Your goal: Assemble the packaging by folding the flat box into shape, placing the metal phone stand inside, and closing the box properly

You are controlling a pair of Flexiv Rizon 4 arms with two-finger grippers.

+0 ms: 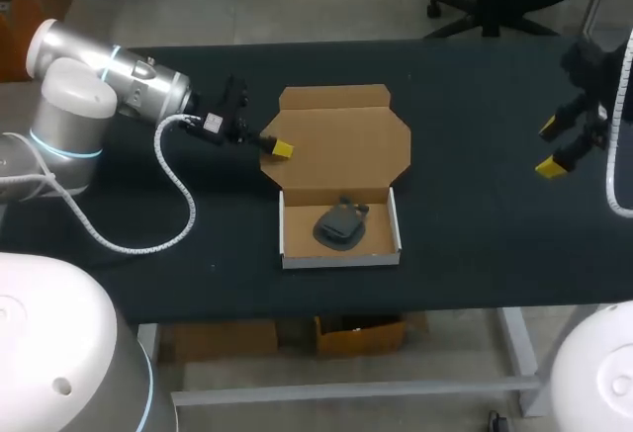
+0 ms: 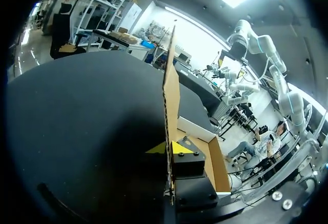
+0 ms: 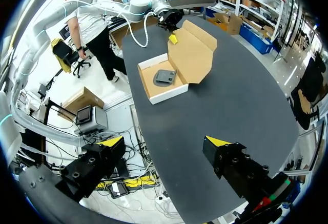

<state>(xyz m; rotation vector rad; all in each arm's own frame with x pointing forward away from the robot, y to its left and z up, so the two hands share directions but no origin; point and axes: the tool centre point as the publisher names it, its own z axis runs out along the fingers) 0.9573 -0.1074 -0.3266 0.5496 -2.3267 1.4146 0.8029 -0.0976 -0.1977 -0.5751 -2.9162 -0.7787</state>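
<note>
A brown cardboard box lies mid-table with its white-sided tray (image 1: 292, 226) toward the front edge. Its lid (image 1: 346, 140) is folded open behind the tray. A dark metal phone stand (image 1: 341, 226) rests inside the tray. My left gripper (image 1: 282, 148) is shut on the lid's left edge. In the left wrist view the lid (image 2: 170, 96) stands edge-on between the yellow tips of the left gripper (image 2: 168, 148). My right gripper (image 1: 550, 145) hangs open and empty, far to the right of the box. The right wrist view shows the right gripper (image 3: 165, 142), the box (image 3: 192, 55) and the stand (image 3: 165, 77) far ahead.
The black table (image 1: 475, 215) is bare around the box. A white cable (image 1: 178, 200) from my left arm loops over the table's left part.
</note>
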